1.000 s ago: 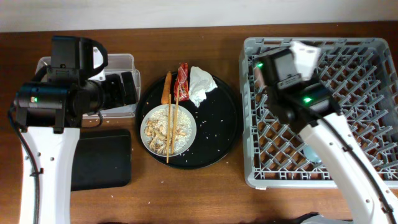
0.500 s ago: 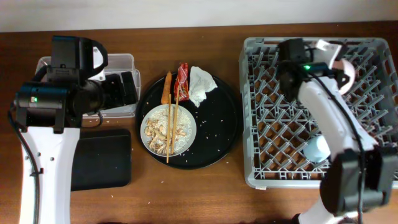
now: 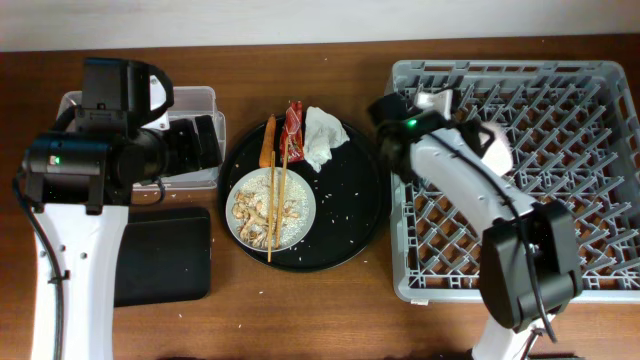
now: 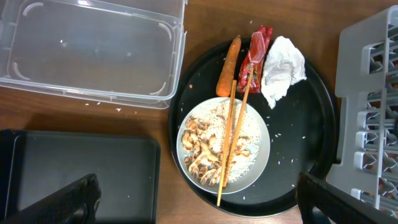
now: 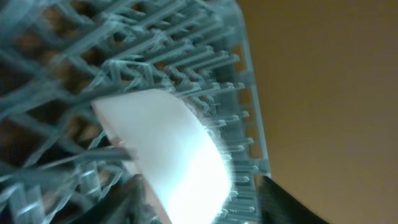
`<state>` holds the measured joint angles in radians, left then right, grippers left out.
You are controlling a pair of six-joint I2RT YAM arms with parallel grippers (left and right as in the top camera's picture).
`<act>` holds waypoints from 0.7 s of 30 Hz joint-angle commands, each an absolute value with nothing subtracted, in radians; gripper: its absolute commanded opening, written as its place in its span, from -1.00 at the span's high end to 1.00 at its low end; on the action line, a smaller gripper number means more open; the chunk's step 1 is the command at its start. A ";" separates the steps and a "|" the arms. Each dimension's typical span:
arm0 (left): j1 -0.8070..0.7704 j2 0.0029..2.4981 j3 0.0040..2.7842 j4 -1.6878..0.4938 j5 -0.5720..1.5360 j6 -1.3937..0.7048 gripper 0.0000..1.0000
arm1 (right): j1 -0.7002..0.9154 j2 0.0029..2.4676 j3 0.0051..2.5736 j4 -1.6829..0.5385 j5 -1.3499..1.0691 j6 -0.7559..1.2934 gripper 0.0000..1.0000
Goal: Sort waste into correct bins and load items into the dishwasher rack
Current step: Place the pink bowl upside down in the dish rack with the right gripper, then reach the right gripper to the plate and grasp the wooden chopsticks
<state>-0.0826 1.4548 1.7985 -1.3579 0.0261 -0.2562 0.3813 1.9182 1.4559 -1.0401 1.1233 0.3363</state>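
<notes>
Loading is in hand: the cup (image 5: 168, 143) lies tilted among the pegs of the rack (image 3: 560, 68), between the fingers of the right gripper (image 5: 202, 202), though blur hides whether they grip it. The left gripper (image 4: 198, 180) hangs wide open and empty. Next, the right likely must release and lift clear of the pegs.

- Your view is blurred: a white cup (image 5: 168, 149) sits between your fingers (image 5: 283, 205).
- The pegs of the grey rack (image 5: 74, 62) show behind it, with brown table (image 5: 323, 81) to the fingers' right.

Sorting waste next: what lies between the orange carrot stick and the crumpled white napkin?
The red snack wrapper, with the wooden chopsticks reaching its lower end; the left wrist view shows it.
</notes>
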 commanded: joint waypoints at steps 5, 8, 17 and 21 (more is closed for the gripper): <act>-0.081 1.459 1.809 -1.356 0.033 -0.269 -0.99 | 0.482 1.764 1.639 -1.164 0.727 0.300 -0.64; -0.081 1.459 1.809 -1.356 0.033 -0.269 -0.99 | 0.528 1.736 1.694 -1.113 0.222 0.284 -0.48; -0.081 1.459 1.809 -1.356 0.033 -0.269 -0.99 | 0.546 1.938 1.692 -0.812 -0.121 0.356 -0.11; -0.081 1.459 1.809 -1.356 0.033 -0.269 -0.99 | 0.562 1.987 1.692 -0.805 -0.308 0.295 -0.11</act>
